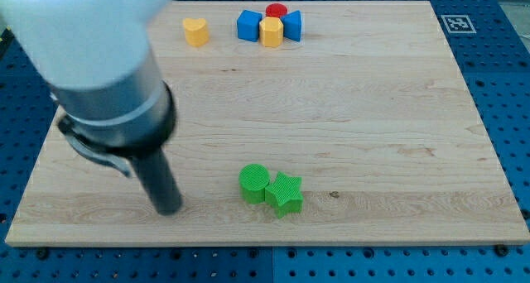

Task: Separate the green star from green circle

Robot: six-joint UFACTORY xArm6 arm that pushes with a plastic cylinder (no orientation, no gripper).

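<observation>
Wooden board with coloured blocks

Light is bright, even and diffuse, seemingly from overhead, with no glare on the pale wooden board. The arm's pale upper body, up and to the view's left of my tip, is soft and smeared, far too close for focus, and the dark rod stays slightly soft down to its end. To my tip's right the green circle and green star, touching, look fairly sharp and cast only 1 faint, short shadow each at their bases.
</observation>
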